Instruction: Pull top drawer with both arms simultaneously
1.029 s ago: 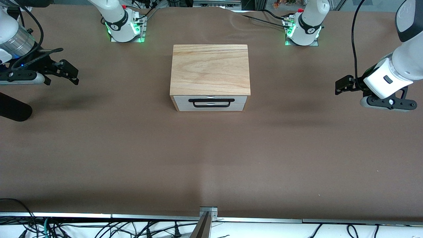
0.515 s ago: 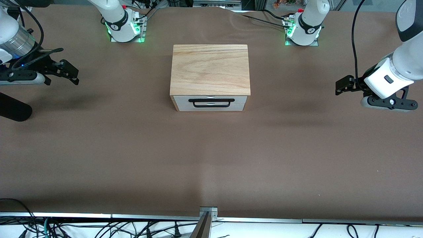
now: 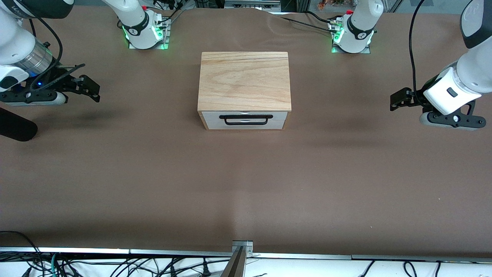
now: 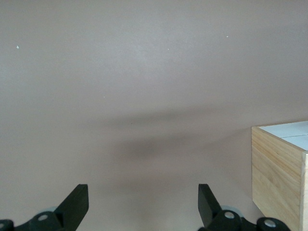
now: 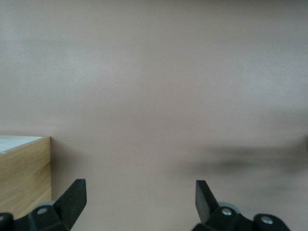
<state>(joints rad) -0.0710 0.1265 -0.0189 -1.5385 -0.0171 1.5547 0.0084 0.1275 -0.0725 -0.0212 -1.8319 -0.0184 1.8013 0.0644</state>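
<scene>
The wooden cabinet [image 3: 244, 79] stands mid-table between the two bases. Its white front faces the front camera, and the top drawer [image 3: 211, 116] is closed, with its black wire handle [image 3: 246, 116] flat against the panel. My right gripper [image 3: 93, 91] hangs open over bare table toward the right arm's end, pointing straight down, well apart from the cabinet. My left gripper [image 3: 396, 100] hangs open over the table at the left arm's end, also pointing down. Each wrist view shows empty open jaws [image 4: 143, 202] [image 5: 139, 199] and a cabinet corner [image 4: 279, 178] [image 5: 24, 178].
The brown table cover [image 3: 246, 181] stretches wide around the cabinet. Both arm bases [image 3: 144, 32] [image 3: 351, 36] stand farther from the front camera than the cabinet. A black cylinder [image 3: 15, 129] lies at the right arm's end. A metal bracket [image 3: 242, 246] sits at the table's near edge.
My right gripper has moved a little toward the cabinet and slightly lower in the front view. The left arm shifted only slightly early on. The drawer has not moved.
</scene>
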